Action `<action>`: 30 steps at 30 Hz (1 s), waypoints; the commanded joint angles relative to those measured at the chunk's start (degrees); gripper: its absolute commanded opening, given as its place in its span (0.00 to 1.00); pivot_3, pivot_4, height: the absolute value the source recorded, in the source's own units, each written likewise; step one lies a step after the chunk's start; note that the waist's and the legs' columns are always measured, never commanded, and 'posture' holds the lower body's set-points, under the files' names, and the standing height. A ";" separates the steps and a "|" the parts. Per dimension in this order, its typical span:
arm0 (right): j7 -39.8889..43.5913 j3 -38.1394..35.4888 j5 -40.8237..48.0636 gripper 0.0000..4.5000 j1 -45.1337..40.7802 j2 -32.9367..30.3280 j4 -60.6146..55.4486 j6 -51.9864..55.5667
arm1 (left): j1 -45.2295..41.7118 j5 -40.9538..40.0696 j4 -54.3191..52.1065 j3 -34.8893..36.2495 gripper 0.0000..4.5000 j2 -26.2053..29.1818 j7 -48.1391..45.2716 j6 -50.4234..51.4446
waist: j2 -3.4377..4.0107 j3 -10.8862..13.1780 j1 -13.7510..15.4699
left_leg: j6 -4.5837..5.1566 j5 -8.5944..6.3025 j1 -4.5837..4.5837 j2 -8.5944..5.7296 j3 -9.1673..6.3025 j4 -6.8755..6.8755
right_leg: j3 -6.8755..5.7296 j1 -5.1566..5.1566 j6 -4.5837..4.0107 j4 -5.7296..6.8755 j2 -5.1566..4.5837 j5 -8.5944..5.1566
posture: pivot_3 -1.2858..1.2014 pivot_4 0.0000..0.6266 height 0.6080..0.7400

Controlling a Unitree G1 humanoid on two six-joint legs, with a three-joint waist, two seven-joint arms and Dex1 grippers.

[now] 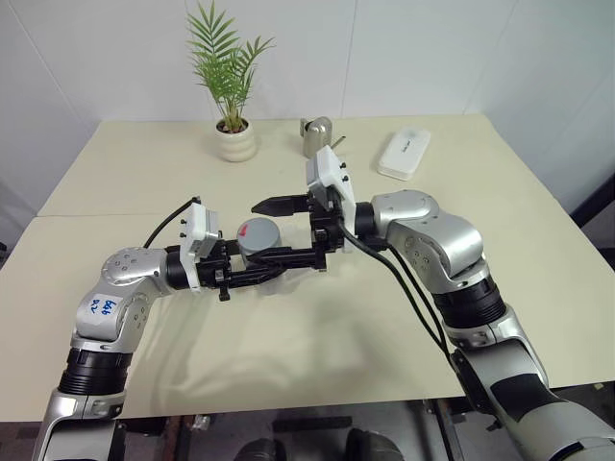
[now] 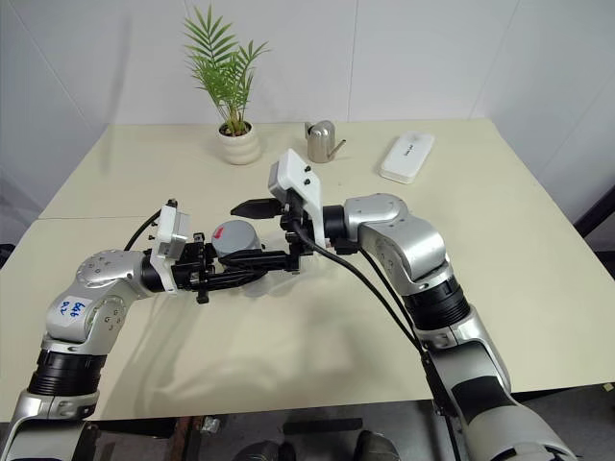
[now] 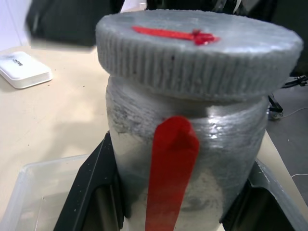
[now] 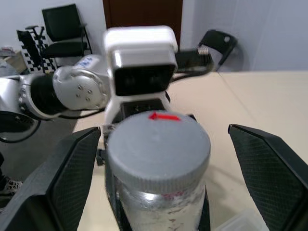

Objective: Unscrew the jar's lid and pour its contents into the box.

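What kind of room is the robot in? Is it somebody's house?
Probably an office or lab, not a house. There's a plain beige table against bare white walls, a black office chair behind it, and a small potted plant for decoration.

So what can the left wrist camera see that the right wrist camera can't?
Left wrist camera: the long red patch down the jar, much of the clear box under it, and a white case on the table. Right wrist camera: the right pincer, wide open either side of the lid, plus chairs behind. Both: the jar, its grey lid on, held by the left pincer.
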 commanded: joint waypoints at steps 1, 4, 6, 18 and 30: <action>-0.09 -0.48 -0.24 0.99 -1.51 0.86 -0.75 -1.04 | -0.12 -0.19 -1.76 1.06 0.43 0.65 0.13 -1.07 | 0.00 0.00 -0.04 | 0.00 0.00 0.00 0.00 0.00 0.00 | 0.00 0.00 0.00 0.00 0.00 0.00 | 0.52 0.24 1.00; -0.53 -1.11 -0.25 0.99 -1.64 1.48 -0.62 -0.93 | -0.06 -0.25 -1.81 1.06 0.43 0.59 0.23 -0.97 | 0.00 0.00 -0.05 | 0.00 0.00 0.00 0.00 0.00 -0.01 | 0.00 0.00 0.00 0.00 0.00 0.00 | 0.52 0.24 1.00; -0.97 -1.80 -0.08 0.91 -1.77 1.88 -0.71 -0.80 | 0.00 -0.23 -1.80 1.01 0.43 0.57 0.24 -0.98 | 0.00 0.00 -0.05 | 0.00 0.00 0.01 0.00 0.00 0.00 | 0.00 0.00 0.00 0.01 0.00 0.00 | 0.52 0.24 1.00; -2.79 -11.65 15.59 0.56 0.19 3.81 -6.95 9.14 | 0.43 -0.12 -1.93 0.73 0.43 0.88 0.06 -0.95 | 0.00 0.00 -0.02 | 0.00 0.00 0.00 0.02 -0.03 -0.01 | -0.01 0.00 0.00 0.00 0.01 0.00 | 0.52 0.24 1.00; -10.23 -16.24 -4.17 0.56 19.00 -8.75 5.04 -16.25 | 3.16 -2.61 -3.06 4.67 0.43 2.24 2.58 1.47 | -0.02 0.00 0.09 | 0.04 -0.07 0.00 -0.03 0.11 -0.05 | 0.01 -0.01 0.00 -0.06 -0.03 0.00 | 0.52 0.24 1.00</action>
